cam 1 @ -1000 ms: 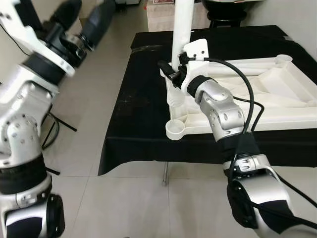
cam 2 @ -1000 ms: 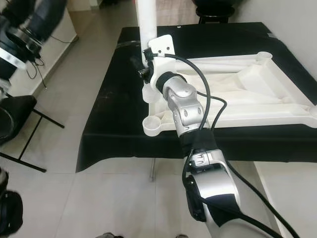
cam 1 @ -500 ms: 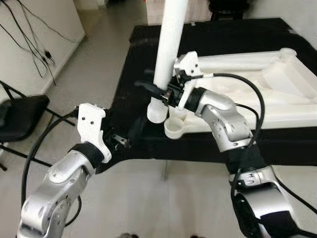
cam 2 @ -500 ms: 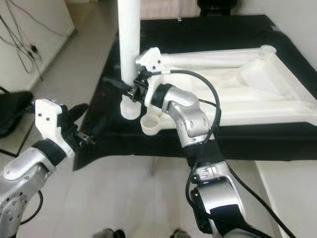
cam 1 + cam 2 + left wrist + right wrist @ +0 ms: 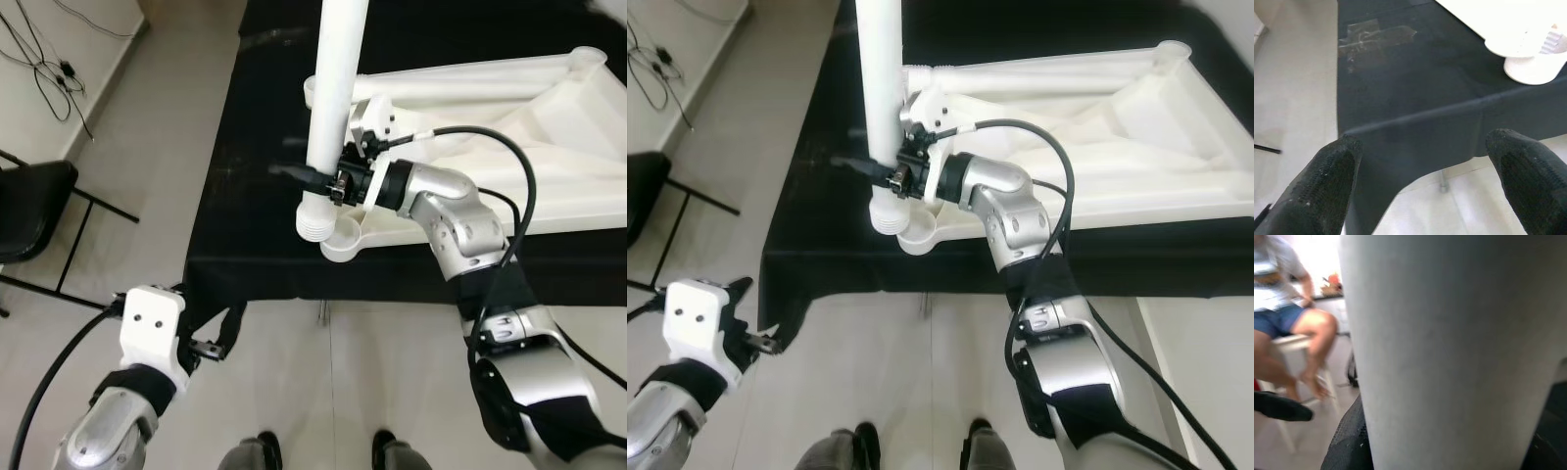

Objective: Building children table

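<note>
Your right gripper (image 5: 328, 182) has its jaws clamped around the white leg (image 5: 333, 108) — a smooth, round plastic tube standing upright, its ribbed lower end just beside the round corner socket (image 5: 340, 242) of the white tabletop (image 5: 549, 147). That moulded, ribbed tabletop lies upside down on the counter (image 5: 255, 215), which is draped in matte black cloth. Your left gripper (image 5: 1420, 176) hangs low off the counter's near edge, jaws spread wide around nothing — their black pads (image 5: 1327, 181) look coarse and grainy. A person (image 5: 1288, 318) sits beyond the leg.
</note>
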Tool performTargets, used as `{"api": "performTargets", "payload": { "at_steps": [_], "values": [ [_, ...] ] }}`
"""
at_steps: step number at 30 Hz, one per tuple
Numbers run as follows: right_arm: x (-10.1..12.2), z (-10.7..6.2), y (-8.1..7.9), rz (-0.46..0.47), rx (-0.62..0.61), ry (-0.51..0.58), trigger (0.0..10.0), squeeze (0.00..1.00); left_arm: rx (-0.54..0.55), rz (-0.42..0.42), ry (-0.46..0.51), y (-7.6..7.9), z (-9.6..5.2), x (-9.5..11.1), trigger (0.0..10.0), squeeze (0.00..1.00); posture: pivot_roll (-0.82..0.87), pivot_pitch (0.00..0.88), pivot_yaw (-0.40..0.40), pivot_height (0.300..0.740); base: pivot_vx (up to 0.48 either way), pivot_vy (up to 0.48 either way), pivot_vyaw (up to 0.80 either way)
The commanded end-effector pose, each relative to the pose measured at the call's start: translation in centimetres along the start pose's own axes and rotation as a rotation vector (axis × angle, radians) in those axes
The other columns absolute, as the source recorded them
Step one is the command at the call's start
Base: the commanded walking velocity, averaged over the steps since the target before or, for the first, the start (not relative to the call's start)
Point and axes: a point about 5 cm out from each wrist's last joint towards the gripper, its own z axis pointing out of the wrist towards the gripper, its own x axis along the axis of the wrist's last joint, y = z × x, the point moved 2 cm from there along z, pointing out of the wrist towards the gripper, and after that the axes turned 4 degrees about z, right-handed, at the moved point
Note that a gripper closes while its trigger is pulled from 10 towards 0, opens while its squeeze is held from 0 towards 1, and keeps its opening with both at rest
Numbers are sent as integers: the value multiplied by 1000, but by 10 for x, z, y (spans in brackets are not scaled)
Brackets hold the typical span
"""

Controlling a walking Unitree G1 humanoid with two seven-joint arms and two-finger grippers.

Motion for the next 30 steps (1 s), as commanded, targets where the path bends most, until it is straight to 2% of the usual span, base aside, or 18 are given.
{"api": "performTargets", "payload": {
  "at_steps": [1,6,7,14,21,25,30],
  "values": [
    [3,0,-2,3,51,20,10000,0,-3,45,-1,0,-5,2,10000,0,88,410,84,740,0,0,0],
    [9,-7,-3,0,116,23,10000,0,-72,49,20,9,-6,7,10000,0,95,420,96,740,0,0,0],
    [12,-11,-1,-10,145,19,10000,0,-122,52,36,16,-8,10,10000,0,102,425,106,740,0,0,0],
    [14,-18,-1,-52,200,-28,10000,0,-189,64,54,22,-11,12,10000,0,109,426,117,740,0,0,0],
    [15,-21,0,-81,242,-85,10000,0,-183,66,55,21,-13,13,10000,0,114,433,118,740,0,0,0],
    [16,-25,0,-108,312,-149,10000,0,-182,72,61,20,-11,13,10000,0,107,435,113,740,0,0,0],
    [16,-26,-2,-115,355,-179,10000,0,-185,72,64,20,-11,13,10000,0,103,433,112,740,0,0,0]
  ]
}}
